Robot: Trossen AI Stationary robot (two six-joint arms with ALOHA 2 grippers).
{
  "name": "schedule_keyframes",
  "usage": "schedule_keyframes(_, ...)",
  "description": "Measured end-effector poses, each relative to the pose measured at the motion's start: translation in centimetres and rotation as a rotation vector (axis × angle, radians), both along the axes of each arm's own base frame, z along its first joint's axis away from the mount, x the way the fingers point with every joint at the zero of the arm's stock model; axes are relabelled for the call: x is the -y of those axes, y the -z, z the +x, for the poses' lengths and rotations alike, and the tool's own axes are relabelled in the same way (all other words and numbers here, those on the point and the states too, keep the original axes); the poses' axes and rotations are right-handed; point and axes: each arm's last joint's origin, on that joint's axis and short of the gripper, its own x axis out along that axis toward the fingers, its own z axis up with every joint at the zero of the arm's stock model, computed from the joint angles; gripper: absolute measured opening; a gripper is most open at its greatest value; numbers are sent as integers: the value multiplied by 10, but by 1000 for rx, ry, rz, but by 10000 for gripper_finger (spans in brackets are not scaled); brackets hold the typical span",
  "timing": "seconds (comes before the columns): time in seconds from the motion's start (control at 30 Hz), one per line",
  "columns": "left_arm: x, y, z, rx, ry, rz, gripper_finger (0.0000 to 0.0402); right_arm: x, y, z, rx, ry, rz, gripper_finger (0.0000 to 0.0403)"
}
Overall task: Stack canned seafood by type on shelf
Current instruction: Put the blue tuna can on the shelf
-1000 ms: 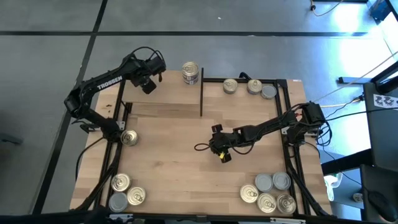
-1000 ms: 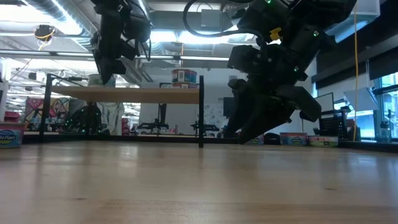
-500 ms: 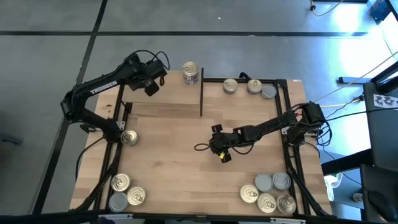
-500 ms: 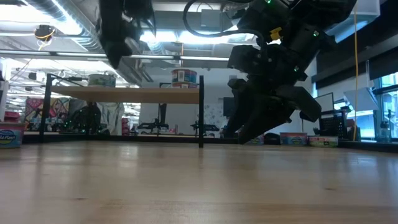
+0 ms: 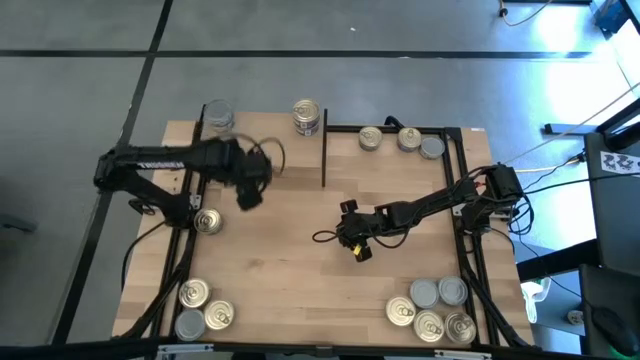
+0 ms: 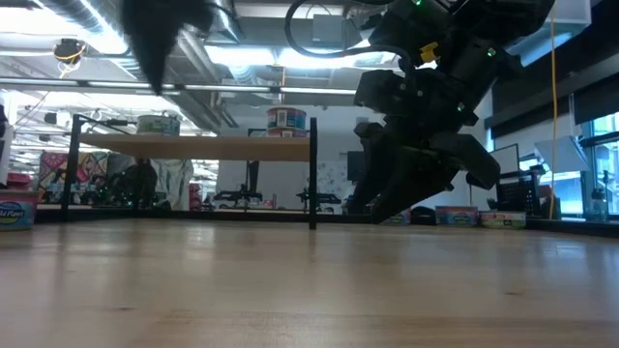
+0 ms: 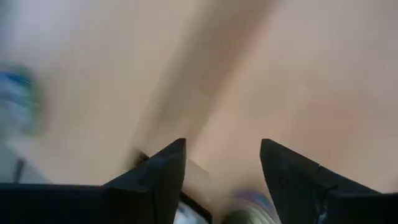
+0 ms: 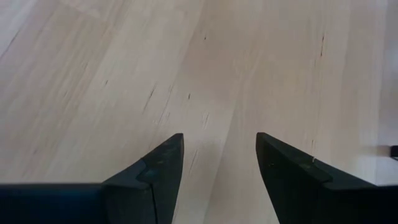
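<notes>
The shelf (image 5: 262, 158) (image 6: 193, 147) is a light wood board on a black frame at the table's far left. A silver-topped tin (image 5: 217, 117) (image 6: 158, 124) stands on its left end, and a stack of tins (image 5: 307, 116) (image 6: 285, 120) stands on its right end. More tins lie on the table: three at the far right (image 5: 403, 140), one at the left edge (image 5: 208, 221), three near left (image 5: 200, 310) and several near right (image 5: 435, 310). My left gripper (image 5: 246, 192) (image 7: 222, 162) is open and empty over the shelf's near edge. My right gripper (image 5: 352, 243) (image 8: 219, 162) (image 6: 387, 213) hangs open and empty over the table's middle.
A black upright post (image 5: 324, 158) (image 6: 312, 174) ends the shelf on its right. Black frame rails (image 5: 465, 200) run along the table's left and right sides. Bare wood (image 5: 300, 290) lies between the near tin groups.
My left gripper has moved off the tin on the shelf's left end and swung fast toward the table's near edge, leaving that tin standing uncovered on the shelf. The right arm has kept still.
</notes>
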Motion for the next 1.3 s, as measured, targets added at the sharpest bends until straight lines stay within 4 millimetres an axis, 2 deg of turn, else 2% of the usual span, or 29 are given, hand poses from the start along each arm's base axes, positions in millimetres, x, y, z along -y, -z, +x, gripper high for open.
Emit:
schedule_keyframes(0.13,30,21,-4,-47,12,-130,177,0,0,0,0,2,9,200)
schedule_keyframes(0.23,47,38,-9,-82,6,-146,162,0,0,0,1,3,10,200)
schedule_keyframes(0.37,60,64,-19,-143,-54,-145,144,0,-1,1,9,3,12,200)
schedule_keyframes(0.57,72,103,-31,-222,-119,-233,126,-1,-2,2,31,2,15,200)
schedule_keyframes(0.77,71,122,-43,-363,-159,-213,110,-1,-2,3,33,2,16,200)
schedule_keyframes(1.1,55,141,-55,-437,-260,-168,80,-1,-2,3,33,2,16,200)
schedule_keyframes(1.3,47,144,-51,-421,-291,-116,59,-1,-3,3,43,2,18,200)
